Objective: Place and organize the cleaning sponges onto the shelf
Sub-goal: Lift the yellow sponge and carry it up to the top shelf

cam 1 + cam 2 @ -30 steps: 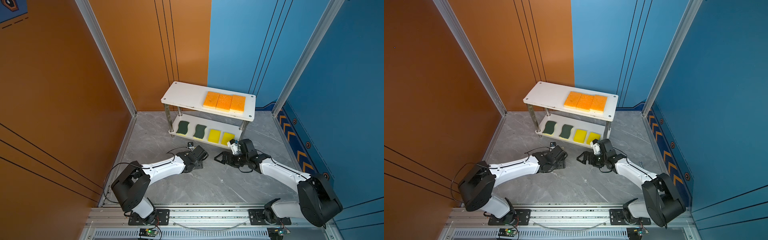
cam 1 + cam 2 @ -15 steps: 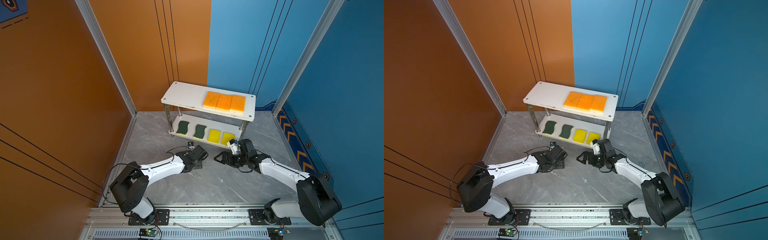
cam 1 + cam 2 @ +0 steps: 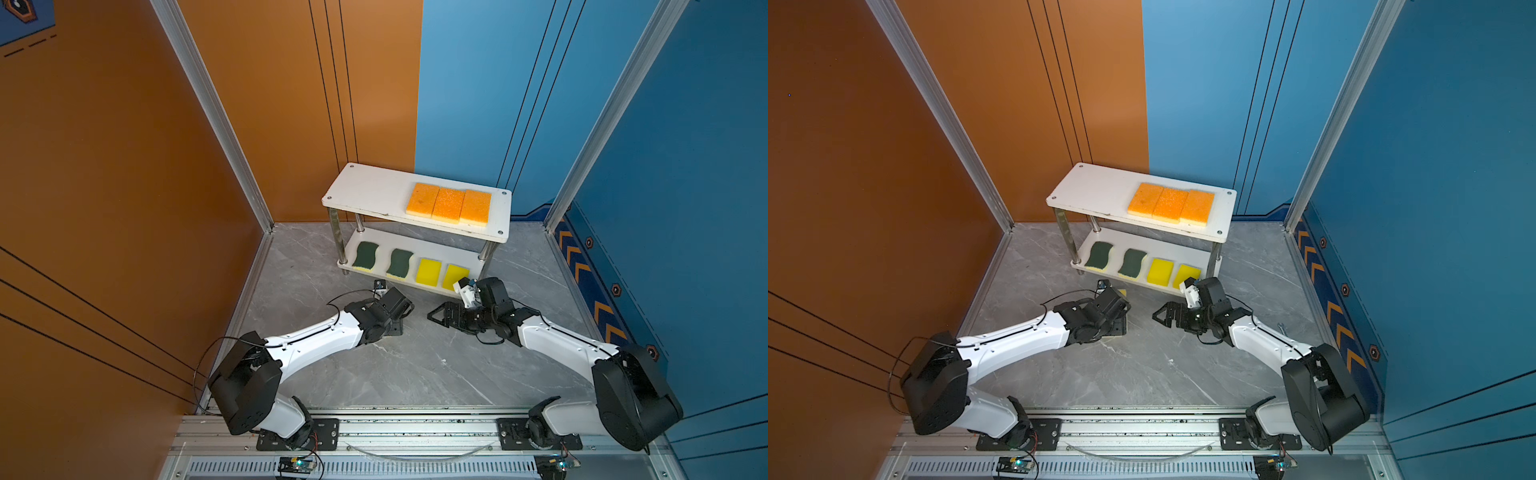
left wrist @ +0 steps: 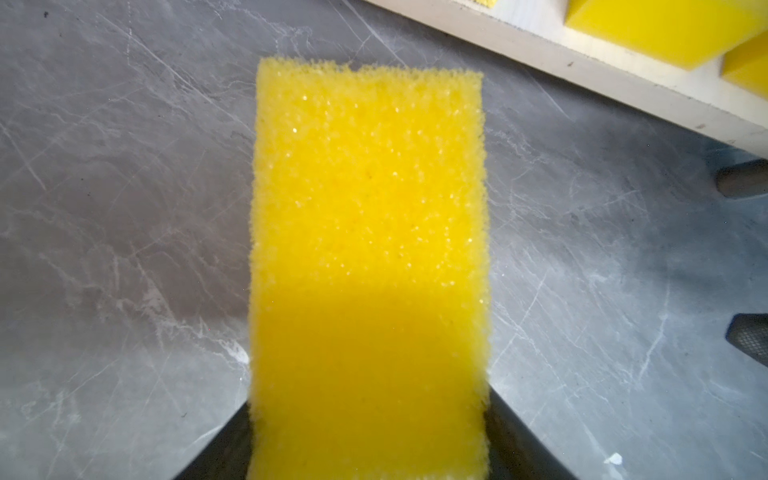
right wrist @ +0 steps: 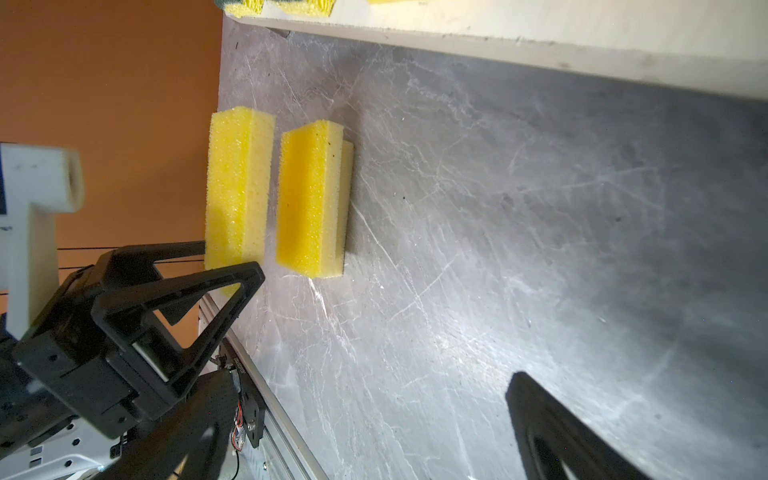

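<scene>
Left fingers (image 5: 245, 276) are clamped on 1 end of a yellow sponge (image 4: 370, 249), so most of it sticks out free, prob. to slide onto a board. It hangs in front of the shelf (image 3: 374, 195), just above a stack of 2 more loose sponges (image 5: 311, 195) lying on the counter (image 3: 415, 365).

Right fingers (image 5: 548, 432) are spread wide, empty, low in front of the shelf. I judge they're waiting on that stack.

Shelf top: 3 orange sponges (image 3: 449, 203) edge to edge. Bottom: 2 green pads (image 3: 365, 254), 2 yellow blocks (image 3: 429, 271), sorted by type. Top board's other half is bare.
</scene>
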`<move>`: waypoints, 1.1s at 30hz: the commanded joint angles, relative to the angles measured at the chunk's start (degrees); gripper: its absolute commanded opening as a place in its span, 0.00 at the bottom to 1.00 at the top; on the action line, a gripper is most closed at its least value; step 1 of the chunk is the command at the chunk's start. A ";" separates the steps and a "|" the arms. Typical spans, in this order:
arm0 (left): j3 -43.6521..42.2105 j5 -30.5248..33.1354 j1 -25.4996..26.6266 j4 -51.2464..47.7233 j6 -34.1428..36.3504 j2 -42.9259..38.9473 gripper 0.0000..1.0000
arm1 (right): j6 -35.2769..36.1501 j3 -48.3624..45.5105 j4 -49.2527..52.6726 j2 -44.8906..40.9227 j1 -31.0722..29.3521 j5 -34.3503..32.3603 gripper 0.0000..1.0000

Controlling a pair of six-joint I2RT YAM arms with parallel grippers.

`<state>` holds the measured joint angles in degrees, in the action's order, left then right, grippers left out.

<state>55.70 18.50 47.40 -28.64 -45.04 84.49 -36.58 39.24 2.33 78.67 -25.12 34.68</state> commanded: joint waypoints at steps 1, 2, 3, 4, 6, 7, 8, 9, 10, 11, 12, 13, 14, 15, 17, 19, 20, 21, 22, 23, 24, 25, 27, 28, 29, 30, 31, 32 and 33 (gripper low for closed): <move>2.38 1.36 0.43 -2.87 1.48 -2.37 0.68 | -0.86 -0.83 -0.92 0.78 -0.10 0.66 1.00; 2.85 1.36 0.40 -3.26 1.88 -2.65 0.68 | -0.82 -0.84 -0.92 0.78 -0.09 0.66 1.00; 2.92 1.13 0.37 -4.00 2.50 -2.83 0.68 | -0.85 -0.70 -0.92 0.78 -0.09 0.74 1.00; 5.32 0.71 0.23 -4.89 3.19 -2.94 0.68 | -0.78 -0.72 -0.93 0.83 -0.10 0.74 1.00; 7.52 0.14 0.21 -6.93 4.60 -2.67 0.68 | -0.81 -0.72 -1.00 0.87 -0.10 0.74 1.00; 8.67 -0.17 0.23 -7.97 5.28 -2.49 0.68 | -0.82 -0.68 -1.06 0.95 -0.10 0.74 1.00; 9.48 -0.48 0.11 -8.66 5.81 -2.41 0.68 | -0.80 -0.78 -1.05 0.95 -0.10 0.74 1.00; 10.36 -0.94 0.15 -9.32 6.31 -2.36 0.68 | -0.85 -0.73 -1.01 1.04 -0.10 0.74 1.00; 11.25 -1.43 0.10 -9.85 6.89 -2.40 0.68 | -0.84 -0.83 -1.06 1.04 -0.10 0.74 1.00; 12.01 -1.73 0.15 -10.38 7.23 -2.56 0.68 | -0.84 -0.78 -1.01 0.96 -0.10 0.74 1.00; 12.95 -2.09 0.13 -10.99 7.64 -2.82 0.68 | -0.79 -0.84 -0.97 0.89 -0.10 0.74 1.00; 13.92 -2.37 0.11 -11.70 8.12 -3.15 0.68 | -0.82 -0.96 -0.92 0.79 -0.10 0.68 1.00; 14.80 -2.59 0.08 -12.31 8.45 -3.48 0.68 | -0.83 -0.92 -0.92 0.70 -0.12 0.66 1.00; 16.04 -3.04 0.06 -13.09 8.99 -3.91 0.68 | -0.76 -0.88 -0.92 0.69 -0.10 0.66 1.00; 18.30 -3.96 -0.11 -14.60 10.15 -4.80 0.68 | -0.70 -0.95 -0.84 0.76 -0.10 0.66 1.00; 20.21 -4.65 -0.30 -15.46 11.32 -6.17 0.68 | -0.75 -0.97 -0.94 0.97 -0.10 0.74 1.00; 20.84 -4.78 -0.37 -15.62 11.71 -6.87 0.68 | -0.77 -1.02 -1.03 1.03 -0.10 0.74 1.00; 21.45 -4.88 -0.46 -15.78 12.28 -7.75 0.68 | -0.70 -1.03 -1.09 1.06 -0.10 0.74 1.00; 22.04 -4.75 -0.60 -15.85 12.76 -8.54 0.67 | -0.84 -1.03 -1.20 1.04 -0.10 0.79 1.00; 22.48 -4.60 -0.72 -16.05 13.18 -9.27 0.67 | -0.86 -1.01 -1.19 1.04 -0.10 0.83 1.00; 23.05 -4.29 -0.86 -16.24 13.56 -10.11 0.66 | -0.86 -1.04 -1.19 1.04 -0.10 0.74 1.00; 23.75 -3.97 -1.10 -16.69 14.05 -10.75 0.66 | -0.86 -1.06 -1.27 1.04 -0.06 0.74 1.00; 25.36 -3.27 -1.37 -17.71 14.85 -11.59 0.65 | -0.85 -1.02 -1.27 1.13 -0.10 0.77 1.00; 26.28 -2.89 -1.51 -18.30 15.28 -11.89 0.65 | -0.85 -1.10 -1.35 1.22 -0.10 0.83 1.00; 26.96 -2.54 -1.60 -18.71 15.74 -12.17 0.65 | -0.85 -1.10 -1.36 1.30 -0.10 0.83 1.00; 27.77 -2.19 -1.61 -18.99 16.47 -12.47 0.65 | -0.81 -1.06 -1.45 1.47 -0.10 0.91 1.00; 28.40 -1.71 -1.69 -19.21 17.17 -12.79 0.65 | -0.92 -1.04 -1.58 1.56 -0.10 0.92 1.00; 29.59 -0.97 -1.78 -19.66 17.94 -13.07 0.65 | -0.95 -0.97 -1.75 1.66 -0.10 1.01 1.00; 30.62 -0.23 -1.81 -19.93 18.73 -13.27 0.65 | -1.01 -1.01 -1.79 1.75 -0.10 1.09 1.00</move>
<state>83.35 15.81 46.09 -45.78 -29.67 72.31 -37.12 38.92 1.72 79.57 -25.12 34.72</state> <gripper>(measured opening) 0.652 0.999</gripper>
